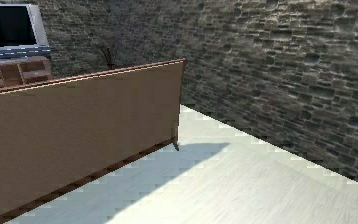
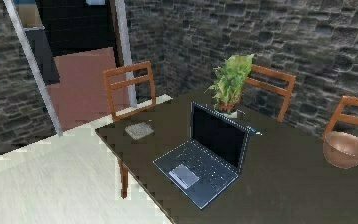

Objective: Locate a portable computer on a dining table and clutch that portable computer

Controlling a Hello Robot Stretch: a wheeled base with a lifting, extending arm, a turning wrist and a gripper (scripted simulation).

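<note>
An open dark laptop (image 2: 204,155) sits on the dark dining table (image 2: 277,190) in the arm side view, near the table's front edge. Its screen faces the view's lower left and its keyboard and touchpad show.
A potted plant (image 2: 230,84), a brown bowl (image 2: 346,149) and a small flat grey thing (image 2: 139,130) stand on the table. Wooden chairs (image 2: 128,88) ring it, with a doorway (image 2: 77,60) behind. In the forward view, a brown sofa's back (image 1: 82,130), a television (image 1: 12,28) and stone walls.
</note>
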